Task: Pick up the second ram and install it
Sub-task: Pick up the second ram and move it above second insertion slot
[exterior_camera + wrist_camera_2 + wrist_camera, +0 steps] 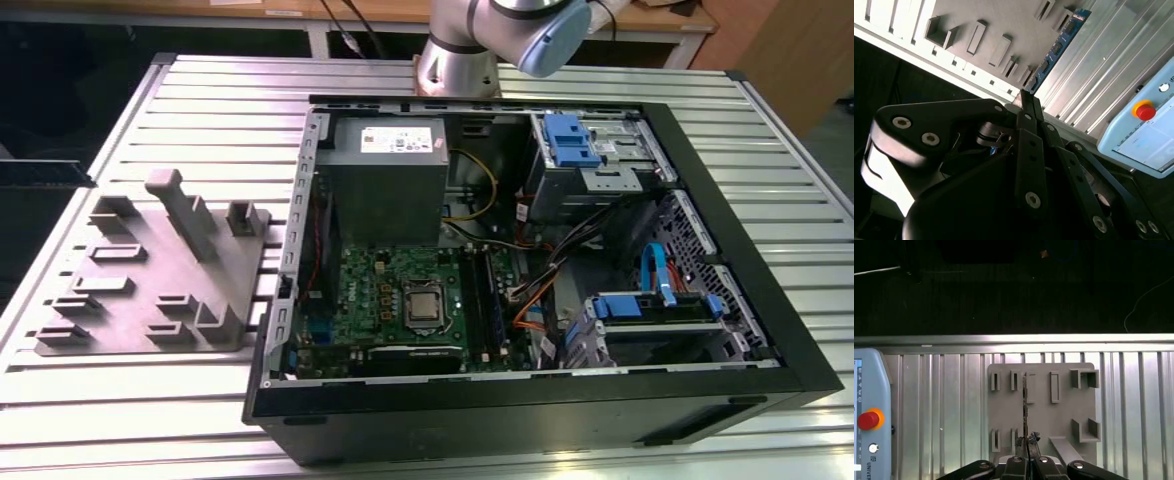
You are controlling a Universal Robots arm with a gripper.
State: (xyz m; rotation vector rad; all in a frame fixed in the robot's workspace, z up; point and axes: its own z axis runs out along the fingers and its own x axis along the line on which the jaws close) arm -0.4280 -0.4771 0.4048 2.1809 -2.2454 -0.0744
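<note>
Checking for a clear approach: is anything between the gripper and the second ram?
Nothing visible stands between them. In the second wrist view the gripper holds the second ram, which is clear of the grey tray, with no other object across it.

Open case point(534, 398), loose cables point(531, 298) within

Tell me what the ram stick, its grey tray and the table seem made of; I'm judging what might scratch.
The second ram: apparently circuit-board laminate, blue-green with a row of matt black chips, in the second wrist view. The tray: probably moulded plastic, uniform matt grey, its slots formed in one piece. The table: likely aluminium, pale, ribbed, with a soft sheen.
</note>
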